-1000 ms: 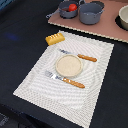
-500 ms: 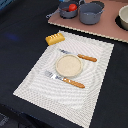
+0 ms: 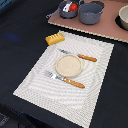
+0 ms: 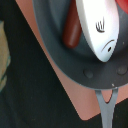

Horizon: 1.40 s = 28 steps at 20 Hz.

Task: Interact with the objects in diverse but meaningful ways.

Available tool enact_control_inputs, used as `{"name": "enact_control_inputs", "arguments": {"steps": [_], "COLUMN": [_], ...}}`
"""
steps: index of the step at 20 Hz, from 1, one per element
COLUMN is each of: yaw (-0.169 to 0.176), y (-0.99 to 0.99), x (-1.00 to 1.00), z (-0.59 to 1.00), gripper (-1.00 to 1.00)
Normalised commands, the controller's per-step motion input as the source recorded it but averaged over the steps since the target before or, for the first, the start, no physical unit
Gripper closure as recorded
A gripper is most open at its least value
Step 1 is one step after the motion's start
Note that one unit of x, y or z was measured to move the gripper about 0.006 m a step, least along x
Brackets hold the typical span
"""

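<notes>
The wrist view looks straight down into a dark grey handled pot (image 4: 55, 55). Inside it lie a flat white fish (image 4: 97, 30) and a brown sausage (image 4: 72, 30), with a bit of red tomato (image 4: 122, 4) at the picture's edge. In the exterior view that pot (image 3: 65, 12) stands on a pinkish board at the back, the tomato (image 3: 73, 7) showing in it. A yellow-orange bread loaf (image 3: 55, 38) lies at the far corner of the striped placemat (image 3: 35, 82), toward the exterior view's left. No gripper fingers show in either view.
A second blue-grey pot (image 3: 91, 13) and a pale bowl (image 3: 123, 17) stand on the pinkish board (image 3: 107, 31). On the placemat are a round beige plate (image 3: 68, 64), a knife (image 3: 80, 56) and a fork (image 3: 67, 80) with orange handles. A dark cloth surrounds the mat.
</notes>
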Motion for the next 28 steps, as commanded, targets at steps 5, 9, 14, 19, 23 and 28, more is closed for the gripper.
{"name": "enact_control_inputs", "arguments": {"steps": [5, 9, 14, 19, 23, 28], "yaw": [-0.016, -0.007, -0.012, -0.017, -0.021, -0.021], "y": [-0.8, -0.84, -0.83, -0.83, -0.83, -0.78], "x": [0.26, 0.32, 0.39, 0.43, 0.4, 0.4], "z": [0.21, 0.1, 0.05, 0.0, 0.0, 0.0], "gripper": [-1.0, -1.0, -1.0, -1.0, -1.0, -1.0]}}
